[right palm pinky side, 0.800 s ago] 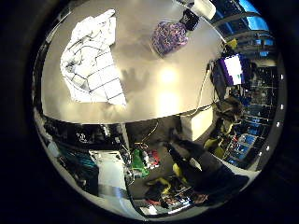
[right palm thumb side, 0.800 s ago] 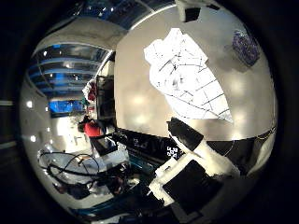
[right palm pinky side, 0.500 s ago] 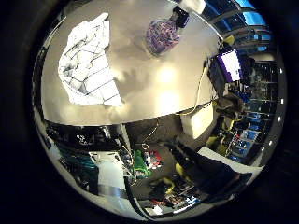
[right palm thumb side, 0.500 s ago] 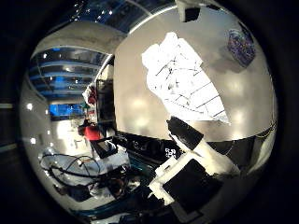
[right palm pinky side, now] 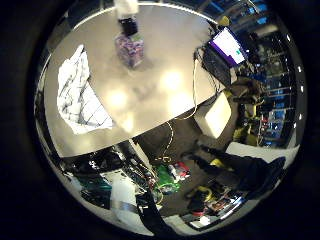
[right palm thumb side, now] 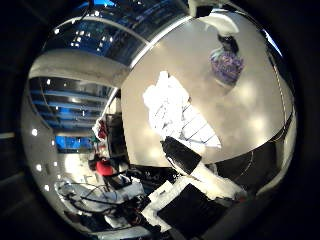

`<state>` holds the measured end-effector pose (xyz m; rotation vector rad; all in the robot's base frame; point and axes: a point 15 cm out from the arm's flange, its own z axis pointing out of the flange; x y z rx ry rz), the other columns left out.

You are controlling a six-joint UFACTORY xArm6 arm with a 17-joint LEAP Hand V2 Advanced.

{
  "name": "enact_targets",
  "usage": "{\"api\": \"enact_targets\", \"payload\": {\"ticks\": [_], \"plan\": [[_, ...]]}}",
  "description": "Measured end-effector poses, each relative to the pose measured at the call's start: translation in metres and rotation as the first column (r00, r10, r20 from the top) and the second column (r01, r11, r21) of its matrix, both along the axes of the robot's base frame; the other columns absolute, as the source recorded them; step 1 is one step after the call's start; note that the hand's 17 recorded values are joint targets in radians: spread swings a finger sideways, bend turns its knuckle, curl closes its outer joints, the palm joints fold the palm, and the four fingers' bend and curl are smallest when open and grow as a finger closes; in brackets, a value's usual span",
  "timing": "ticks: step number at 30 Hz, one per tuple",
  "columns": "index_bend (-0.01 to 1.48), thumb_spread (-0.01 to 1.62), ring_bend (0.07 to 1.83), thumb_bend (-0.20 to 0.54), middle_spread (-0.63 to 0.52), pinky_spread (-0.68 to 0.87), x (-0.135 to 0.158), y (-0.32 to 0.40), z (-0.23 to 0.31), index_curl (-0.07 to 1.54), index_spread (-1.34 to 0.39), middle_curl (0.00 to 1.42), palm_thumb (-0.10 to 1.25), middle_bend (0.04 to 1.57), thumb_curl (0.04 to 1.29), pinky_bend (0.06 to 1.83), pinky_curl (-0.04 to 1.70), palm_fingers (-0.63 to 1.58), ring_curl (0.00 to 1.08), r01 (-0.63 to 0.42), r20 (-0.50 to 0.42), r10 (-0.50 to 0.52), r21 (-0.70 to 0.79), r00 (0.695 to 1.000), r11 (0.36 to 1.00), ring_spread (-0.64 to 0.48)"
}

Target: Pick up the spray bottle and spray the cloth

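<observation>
A spray bottle with a purple patterned body and a white head on a black neck stands upright on the grey table. A white cloth with dark grid lines lies crumpled and flat on the same table, a short way from the bottle. Both are small in the views, so my hand is well above the table and touches neither. My hand shows only as white and black finger parts at the views' edges and a thumb reaching well into one view. The fingers look relaxed and hold nothing.
A laptop with a lit screen sits at one table corner, with a cord running across the tabletop. A white box stands on the floor beside the table. Clutter and equipment lie on the floor below the table's edge.
Both pictures have shifted, so the hand has moved and turned over the table. The bottle and cloth have kept their places on it. The fingers look the same.
</observation>
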<state>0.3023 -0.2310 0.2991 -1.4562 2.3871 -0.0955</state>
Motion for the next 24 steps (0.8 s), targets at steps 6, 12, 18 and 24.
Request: {"api": "enact_targets", "payload": {"ticks": [6,12,18,24], "plan": [[0.14,1.05,0.25,-0.03,0.07,0.42,-0.004,-0.051,-0.006,0.29,-0.26,0.32,0.49,0.19,0.29,0.31,0.34,0.16,0.24,0.101,0.098,-0.111,0.104,0.989,0.989,0.16],[0.13,1.01,0.27,-0.032,0.13,0.41,0.002,-0.078,-0.036,0.25,-0.2,0.32,0.43,0.19,0.28,0.39,0.36,0.05,0.26,0.151,0.18,-0.199,0.248,0.963,0.957,0.18],[0.14,1.0,0.3,-0.03,0.17,0.4,0.005,-0.098,-0.07,0.24,-0.18,0.32,0.4,0.2,0.28,0.43,0.35,0.0,0.27,0.182,0.239,-0.282,0.367,0.929,0.912,0.19],[0.14,0.99,0.32,-0.028,0.18,0.4,0.018,-0.1,-0.1,0.23,-0.17,0.33,0.39,0.2,0.28,0.45,0.35,0.0,0.27,0.161,0.3,-0.336,0.484,0.893,0.86,0.19]]}}
